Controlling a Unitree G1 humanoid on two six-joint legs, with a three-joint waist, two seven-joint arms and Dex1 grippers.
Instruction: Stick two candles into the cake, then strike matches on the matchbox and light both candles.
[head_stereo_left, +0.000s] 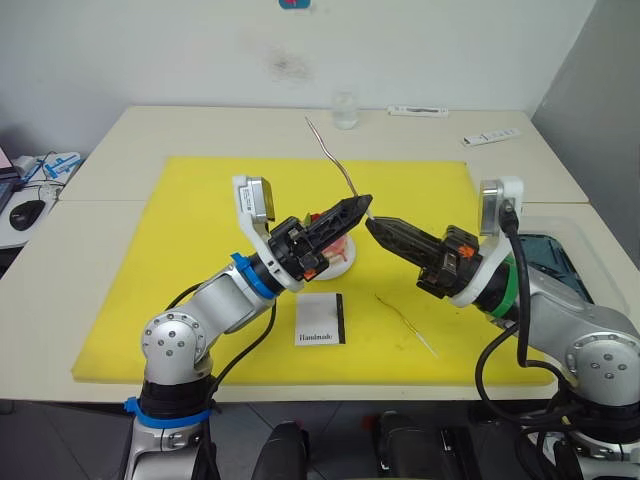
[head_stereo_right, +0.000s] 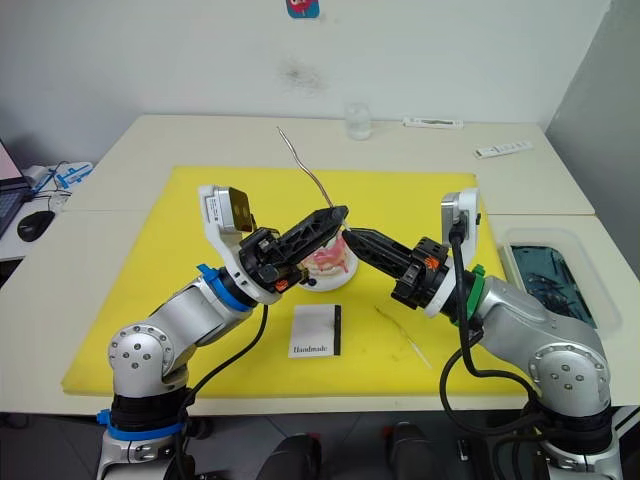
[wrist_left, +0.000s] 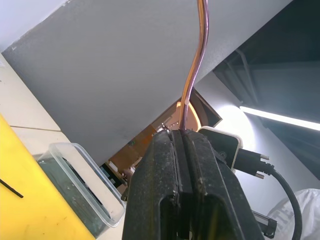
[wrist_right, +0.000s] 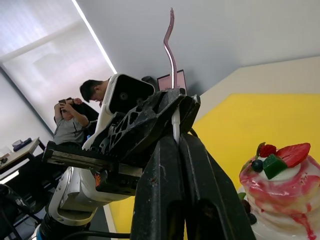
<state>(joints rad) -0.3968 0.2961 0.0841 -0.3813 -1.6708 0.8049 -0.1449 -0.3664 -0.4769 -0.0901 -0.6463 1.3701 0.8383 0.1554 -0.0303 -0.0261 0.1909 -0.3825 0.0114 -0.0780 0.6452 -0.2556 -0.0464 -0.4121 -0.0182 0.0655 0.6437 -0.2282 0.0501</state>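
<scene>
A long, thin, wavy coppery wire-like candle (head_stereo_left: 335, 160) rises at a slant above the middle of the yellow foam mat (head_stereo_left: 200, 230), its lower pale end caught where the two grippers meet. The left gripper (head_stereo_left: 358, 208) has its two black fingers pressed flat together on the candle's lower part, as the left wrist view shows, with the candle (wrist_left: 195, 65) curving out from between the tips. The right gripper (head_stereo_left: 375, 226) comes in from the other side with its tips touching the candle's pale end; its fingers are drawn close together around that end, though whether they truly pinch it I cannot tell. Just below and behind the grippers sits the small round pink layered cake (wrist_right: 280, 190), topped with a strawberry, dark berries and green leaves, on its small white plate (head_stereo_right: 335, 282). Nearer the robot lies the flat white matchbox (head_stereo_left: 321, 319) with a black strip along one edge and "Handmade" lettering. To its right on the mat lies the second wavy candle (head_stereo_left: 405, 322). A clear glass (head_stereo_left: 345, 109) stands on the pale table (head_stereo_left: 120, 140) beyond the mat.
</scene>
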